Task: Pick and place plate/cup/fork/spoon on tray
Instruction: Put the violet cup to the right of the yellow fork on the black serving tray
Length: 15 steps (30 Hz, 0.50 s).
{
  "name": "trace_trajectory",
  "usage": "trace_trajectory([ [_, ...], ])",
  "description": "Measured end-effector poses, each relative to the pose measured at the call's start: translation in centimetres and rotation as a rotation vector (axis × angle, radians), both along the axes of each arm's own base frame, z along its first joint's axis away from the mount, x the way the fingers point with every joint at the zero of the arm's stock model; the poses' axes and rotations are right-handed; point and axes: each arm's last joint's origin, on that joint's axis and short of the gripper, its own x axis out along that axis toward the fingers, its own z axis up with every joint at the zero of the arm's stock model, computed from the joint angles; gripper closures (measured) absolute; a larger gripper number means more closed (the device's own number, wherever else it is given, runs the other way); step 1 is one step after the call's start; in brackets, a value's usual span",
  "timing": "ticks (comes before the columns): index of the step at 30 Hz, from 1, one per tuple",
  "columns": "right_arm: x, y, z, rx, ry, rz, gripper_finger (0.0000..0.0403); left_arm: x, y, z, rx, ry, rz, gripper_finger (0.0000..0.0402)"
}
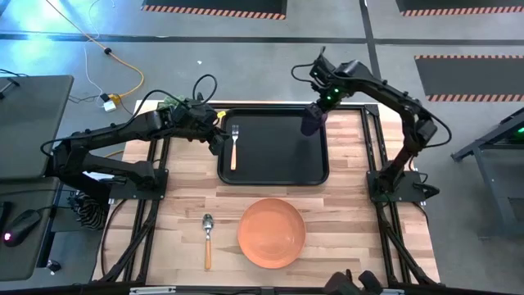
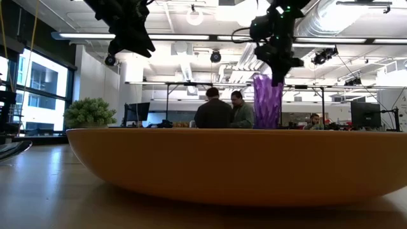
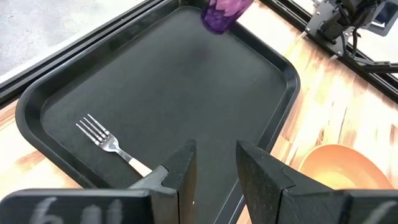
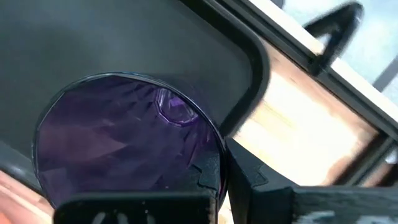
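The right gripper (image 1: 315, 115) is clamped on the rim of the cup (image 1: 310, 121), holding it over the tray's (image 1: 274, 176) far right corner, about 1 o'clock from the tray's middle in the high view. In the low view the cup (image 2: 267, 102) hangs upright, but the plate's (image 2: 241, 162) near wall hides its base, so I cannot tell whether it has touched down; it looks just above the tray. The setting-down turns on that vertical gap: the drop is straight down, with the rim at 3 o'clock close beside the cup.

The left gripper (image 1: 214, 123) hovers over the middle of the tray's left edge, fingers (image 3: 180, 171) apart and empty. The fork (image 1: 234, 146) lies on the tray near its left edge, long axis running 12 to 6, tines far. The spoon (image 1: 208, 240) and plate (image 1: 272, 233) wait on the table near the front edge; the left arm is nearer the spoon.
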Motion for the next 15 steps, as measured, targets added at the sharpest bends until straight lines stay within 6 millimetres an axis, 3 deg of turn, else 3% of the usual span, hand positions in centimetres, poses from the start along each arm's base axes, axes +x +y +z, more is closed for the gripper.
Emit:
trace_trajectory([
  [5, -0.5, -0.6, -0.9, -0.010, -0.010, -0.033, 0.0403, 0.0, 0.0, 0.0, -0.001, 0.000, 0.000, 0.0298],
  [15, 0.5, -1.5, -2.9, 0.016, 0.004, -0.023, 0.0403, 0.0, 0.0, 0.0, -0.001, -0.001, 0.000, 0.0298],
])
